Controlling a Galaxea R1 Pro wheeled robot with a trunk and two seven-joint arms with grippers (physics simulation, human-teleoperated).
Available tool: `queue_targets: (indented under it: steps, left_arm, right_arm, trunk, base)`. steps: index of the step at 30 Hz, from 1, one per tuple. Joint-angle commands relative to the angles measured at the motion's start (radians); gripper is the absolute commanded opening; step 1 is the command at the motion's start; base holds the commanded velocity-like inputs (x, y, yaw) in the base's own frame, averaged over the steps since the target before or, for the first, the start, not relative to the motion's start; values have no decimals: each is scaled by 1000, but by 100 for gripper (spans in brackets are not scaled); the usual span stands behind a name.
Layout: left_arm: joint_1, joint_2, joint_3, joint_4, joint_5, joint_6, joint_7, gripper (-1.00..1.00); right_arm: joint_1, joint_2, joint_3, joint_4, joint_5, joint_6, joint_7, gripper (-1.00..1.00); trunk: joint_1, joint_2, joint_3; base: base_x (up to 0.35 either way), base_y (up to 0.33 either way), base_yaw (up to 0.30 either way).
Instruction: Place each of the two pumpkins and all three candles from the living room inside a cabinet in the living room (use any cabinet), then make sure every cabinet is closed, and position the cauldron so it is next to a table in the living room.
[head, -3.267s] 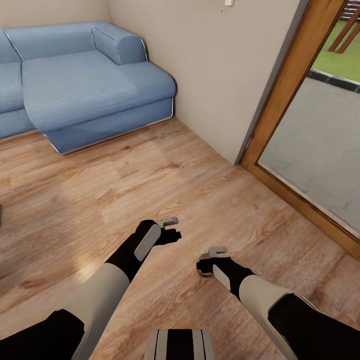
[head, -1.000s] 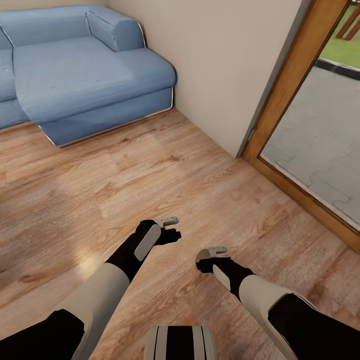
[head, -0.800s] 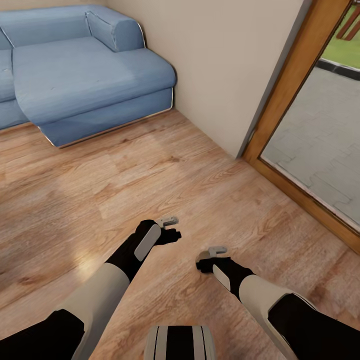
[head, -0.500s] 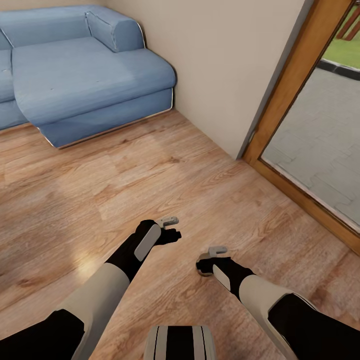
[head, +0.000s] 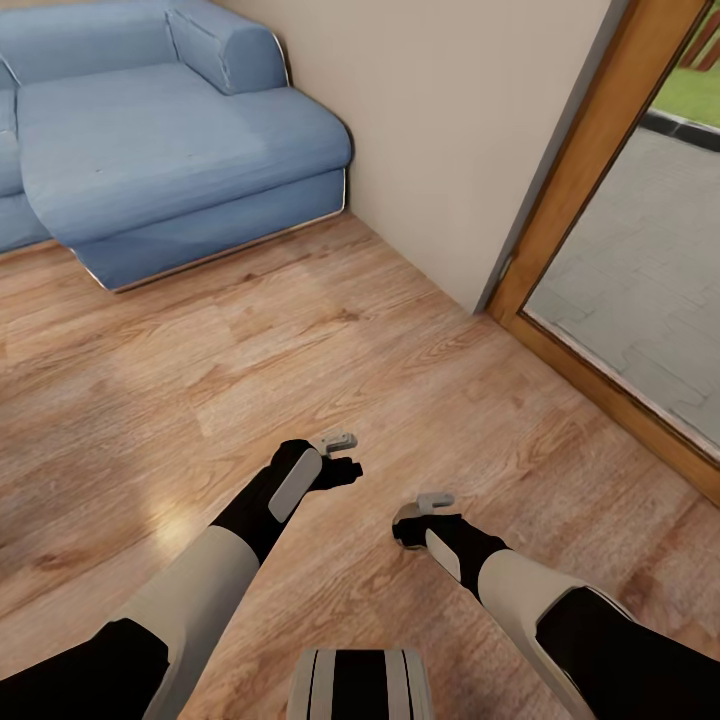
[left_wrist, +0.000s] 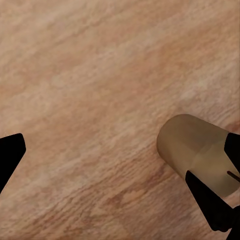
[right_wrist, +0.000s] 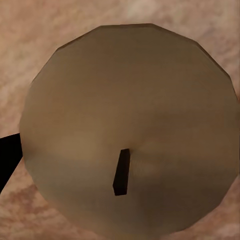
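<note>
Between right hand (head: 408, 527) fingers: stubby tan candle (right_wrist: 127, 127), dark wick.

Sofa (head: 170, 140) stands at far left on the floor (head: 330, 370), against the wall (head: 450, 120). Glass door (head: 640, 260) lies right of the wall. Both arms reach forward over the floor. Candle (head: 408, 524) sits in the right gripper (head: 416, 520), right of the left gripper (head: 340, 455).

Tan candle (right_wrist: 127, 130), blue sofa (head: 170, 150), probably dark wick
</note>
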Motion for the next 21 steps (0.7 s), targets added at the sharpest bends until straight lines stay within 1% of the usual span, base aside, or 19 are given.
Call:
queue_targets:
  steps: [1, 2, 3, 21]
  left_arm:
    - [-1, 0, -1, -1, 10, 1, 10, 100]
    - [-1, 0, -1, -1, 10, 1, 10, 100]
    - [-1, 0, -1, -1, 10, 1, 10, 100]
    - [-1, 0, -1, -1, 10, 1, 10, 100]
  right_arm:
    - [0, 0, 9, -2, -9, 5, -6, 100]
    - [0, 0, 9, -2, -9, 5, -6, 100]
    - [0, 0, 9, -2, -9, 5, -6, -100]
    - [0, 0, 9, -2, -9, 5, -6, -100]
  trunk:
    - [0, 0, -1]
    - [0, 0, -1]
    - [0, 0, -1]
    - [0, 0, -1]
  base:
    - [0, 0, 0]
    - [0, 0, 0]
    - [0, 0, 0]
    - [0, 0, 0]
